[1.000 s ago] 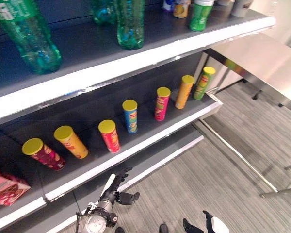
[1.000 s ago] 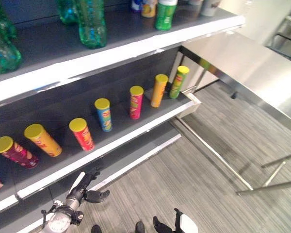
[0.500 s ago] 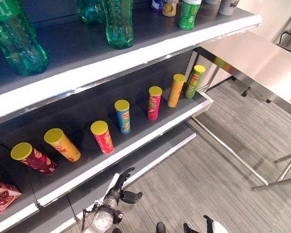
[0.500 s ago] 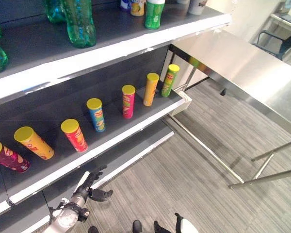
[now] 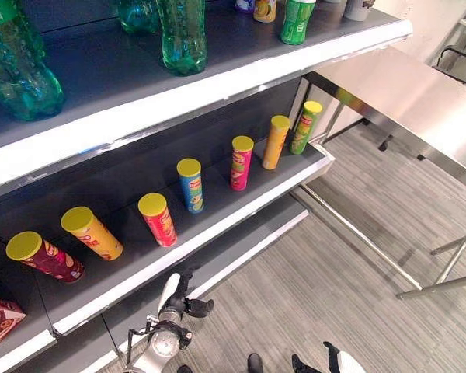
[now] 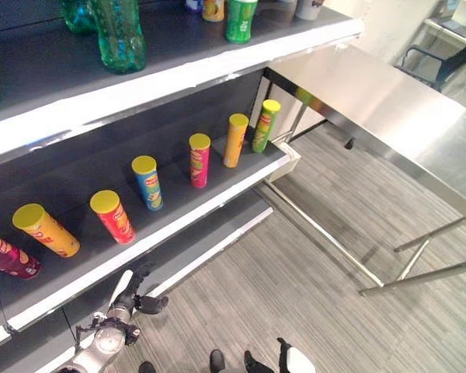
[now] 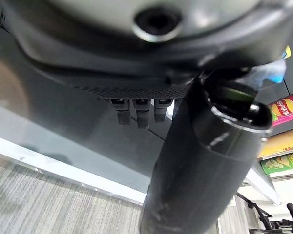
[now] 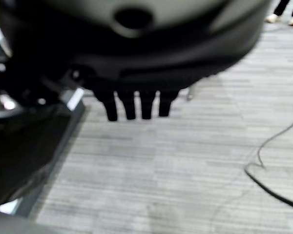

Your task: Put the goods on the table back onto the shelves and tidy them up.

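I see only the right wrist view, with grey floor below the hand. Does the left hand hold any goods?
Observer: No. The left hand is open and holds nothing, low in front of the shelves.
Operator: What stands on the shelf above it?
Observer: Seven chip cans with yellow lids, in a row.
Operator: And where is the table?
Observer: The steel table stands at the right end of the shelves.
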